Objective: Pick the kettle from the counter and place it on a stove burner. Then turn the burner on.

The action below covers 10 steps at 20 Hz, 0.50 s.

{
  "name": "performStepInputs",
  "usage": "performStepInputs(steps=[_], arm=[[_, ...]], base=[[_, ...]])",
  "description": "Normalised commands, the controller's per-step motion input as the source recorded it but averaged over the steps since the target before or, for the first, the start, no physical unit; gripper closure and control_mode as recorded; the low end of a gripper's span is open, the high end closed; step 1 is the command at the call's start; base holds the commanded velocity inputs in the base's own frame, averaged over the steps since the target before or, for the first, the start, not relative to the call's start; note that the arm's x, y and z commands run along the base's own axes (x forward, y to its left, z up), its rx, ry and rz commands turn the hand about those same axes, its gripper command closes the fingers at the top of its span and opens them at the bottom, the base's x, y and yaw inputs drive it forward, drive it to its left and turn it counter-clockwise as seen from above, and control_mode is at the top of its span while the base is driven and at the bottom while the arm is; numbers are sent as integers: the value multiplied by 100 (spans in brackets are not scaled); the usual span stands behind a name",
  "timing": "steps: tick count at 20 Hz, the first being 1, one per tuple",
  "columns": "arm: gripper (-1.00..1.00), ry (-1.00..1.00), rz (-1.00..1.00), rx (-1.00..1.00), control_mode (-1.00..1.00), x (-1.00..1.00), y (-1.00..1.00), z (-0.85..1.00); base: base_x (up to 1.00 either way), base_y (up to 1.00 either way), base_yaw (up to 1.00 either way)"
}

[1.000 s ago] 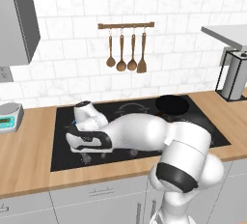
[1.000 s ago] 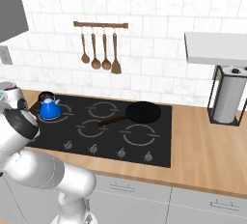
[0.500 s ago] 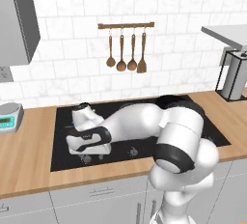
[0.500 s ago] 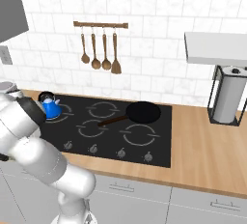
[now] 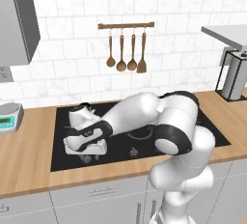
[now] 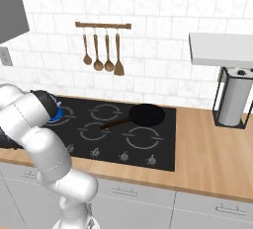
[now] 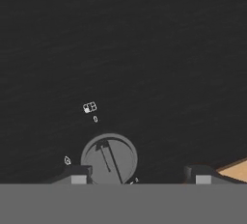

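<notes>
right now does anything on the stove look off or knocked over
Nothing stands out. The frying pan sits flat on the cooktop, the kettle is upright at the back-left, and the tool hangs open over a knob.

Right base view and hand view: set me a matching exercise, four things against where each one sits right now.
Things:
1. kettle
2. frying pan
3. paper towel roll
4. knob

Places:
a. back right of the cooktop
b. just ahead of the open tool
c. back left of the cooktop, mostly hidden
d. on the counter, right of the cooktop

Pairs: 1-c, 2-a, 3-d, 4-b
</notes>
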Motion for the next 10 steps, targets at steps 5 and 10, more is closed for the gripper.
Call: performStepInputs(steps=[5,10], arm=[[-100,0,0,0,-100,2,0,-19],[100,0,0,0,-100,0,0,-21]], base=[[0,0,0],[0,0,0]])
